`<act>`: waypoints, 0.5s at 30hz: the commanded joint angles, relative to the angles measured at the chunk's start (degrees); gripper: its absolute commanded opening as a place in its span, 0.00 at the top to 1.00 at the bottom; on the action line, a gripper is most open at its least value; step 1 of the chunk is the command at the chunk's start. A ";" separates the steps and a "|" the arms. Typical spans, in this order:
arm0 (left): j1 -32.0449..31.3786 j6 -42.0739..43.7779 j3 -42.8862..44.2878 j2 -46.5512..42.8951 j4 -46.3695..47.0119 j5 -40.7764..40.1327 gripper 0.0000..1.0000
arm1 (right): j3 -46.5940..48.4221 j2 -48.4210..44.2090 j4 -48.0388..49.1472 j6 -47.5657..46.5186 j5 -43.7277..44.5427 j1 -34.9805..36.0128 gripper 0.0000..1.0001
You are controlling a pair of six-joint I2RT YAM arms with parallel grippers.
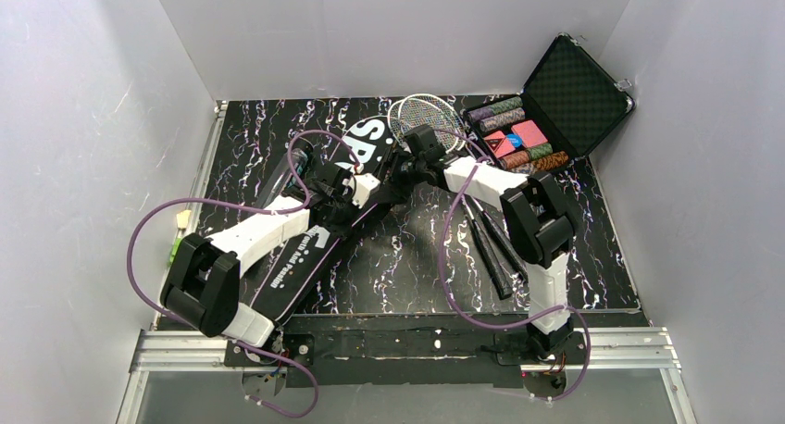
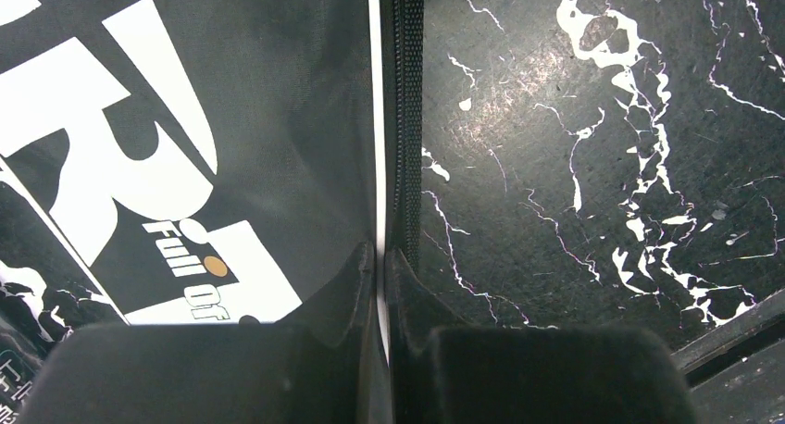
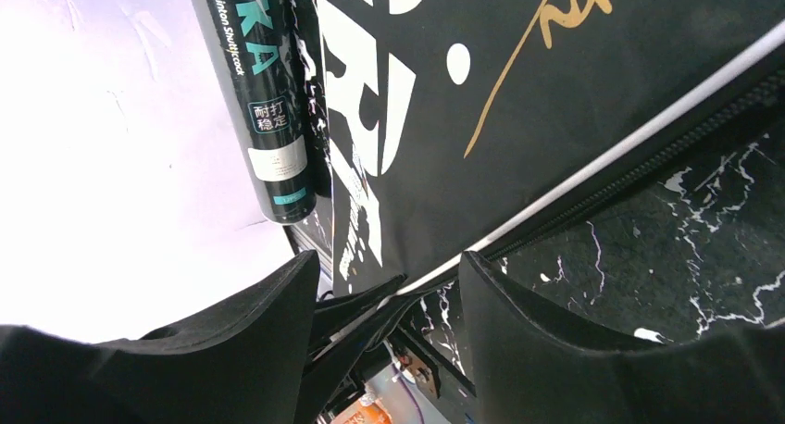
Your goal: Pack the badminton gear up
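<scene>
On the near part of the table (image 1: 407,257), at about 4 o'clock, the black handles (image 1: 495,257) of the two rackets (image 1: 428,117) lie bare beside the right arm's elbow. The arm crosses over their shafts and hides the middle of them.

At about 8 o'clock the long black bag (image 1: 301,262) runs diagonally toward 12 o'clock, and the left arm lies over much of its length. The top view cannot show either grip, because the two wrists crowd together over the bag's far half.

The left wrist view shows the left gripper (image 2: 381,271) with its jaws pressed together on the bag's edge, pinching the white piping beside the zipper. The right wrist view shows the right gripper (image 3: 384,294) with its jaws well apart. A fold of the bag's edge sits between them, but they do not clamp it.

Only that view gives the teal print on the black tube (image 3: 264,91), which lies just beside the bag on its 9 o'clock side. The top of the tube is cut off.

Farther off, at 12 o'clock, the racket heads overlap by the bag's wide end. At 2 o'clock the open hard case (image 1: 574,91) of coloured chips stands against the wall.
</scene>
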 commanded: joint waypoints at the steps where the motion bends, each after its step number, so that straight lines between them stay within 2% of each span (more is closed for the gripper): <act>1: -0.09 -0.79 2.24 -3.93 -1.26 1.77 1.00 | 2.45 2.18 3.01 2.82 -2.01 0.05 0.35; 8: -0.08 -0.34 3.32 -3.69 -2.25 0.16 1.00 | -1.84 -0.92 3.64 2.21 -2.09 0.40 0.36; 11: -0.09 -0.55 3.92 -3.30 -3.28 0.04 0.89 | -5.98 -3.77 4.49 1.77 -1.35 0.40 0.35; 15: -0.09 -0.74 3.67 -2.21 -3.40 -0.24 0.89 | -8.84 -5.21 5.76 2.22 -1.58 0.40 0.34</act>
